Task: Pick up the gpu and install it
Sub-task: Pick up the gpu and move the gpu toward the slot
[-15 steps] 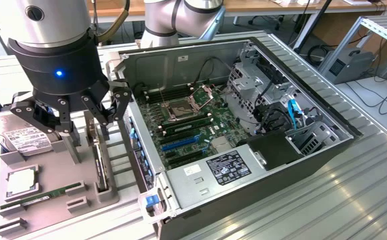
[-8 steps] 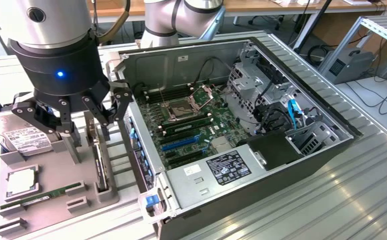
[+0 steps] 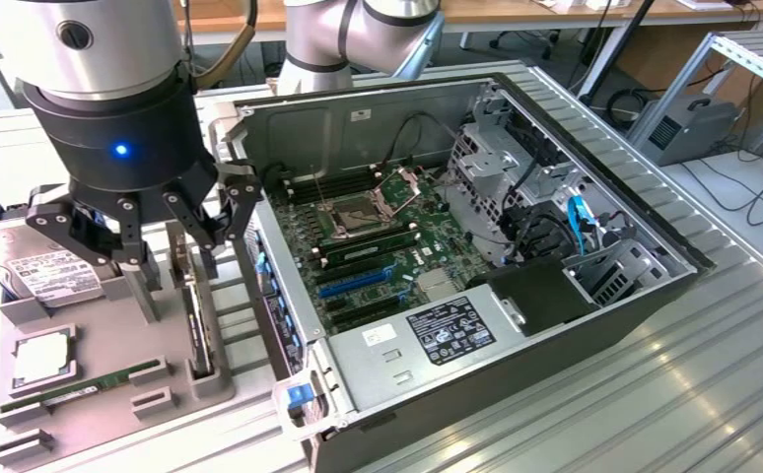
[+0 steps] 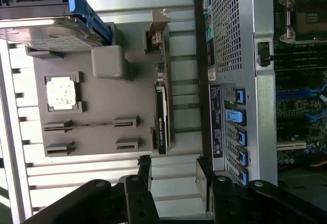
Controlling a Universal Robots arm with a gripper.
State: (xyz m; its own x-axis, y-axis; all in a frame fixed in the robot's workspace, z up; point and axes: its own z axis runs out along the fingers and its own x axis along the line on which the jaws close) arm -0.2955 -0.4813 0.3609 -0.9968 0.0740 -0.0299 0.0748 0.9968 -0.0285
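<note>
Currently, in the exterior view, I note the gripper (image 3: pixel 145 236) hanging above the grey parts tray (image 3: pixel 105 325) on the exterior view's left, its claw spread wide with nothing between the fingers. The gpu (image 3: pixel 199 310) stands on its long edge in a slotted holder at the side of the tray nearest the open computer case (image 3: pixel 487 394), just below the fingers and slightly toward the case; no contact is visible. A hard drive (image 3: pixel 34 271), a processor (image 3: pixel 39 360) and a green memory stick (image 3: pixel 79 386) also occupy the tray. Inside the case the motherboard (image 3: pixel 381 256) lies exposed, and its blue expansion slot (image 3: pixel 355 284) appears unoccupied. In the wrist view, the gpu (image 4: pixel 162 116) shows edge-on as a thin dark strip, with its silver bracket (image 4: pixel 157 35) at the end toward the hard drive (image 4: pixel 46 24). The spread fingertips (image 4: pixel 144 170) sit beyond the card's other end, apart from it. Assessment: the card looks light and rigid but fragile, and I judge that its mounted components and the connector edge seated in the holder should not be squeezed. The sensible hold appears to be across the two flat faces at the upper edge, near mid-length, so the card cannot pivot. Those faces may be smooth, so a firm, square pinch is advisable. Installation not begun.
</note>
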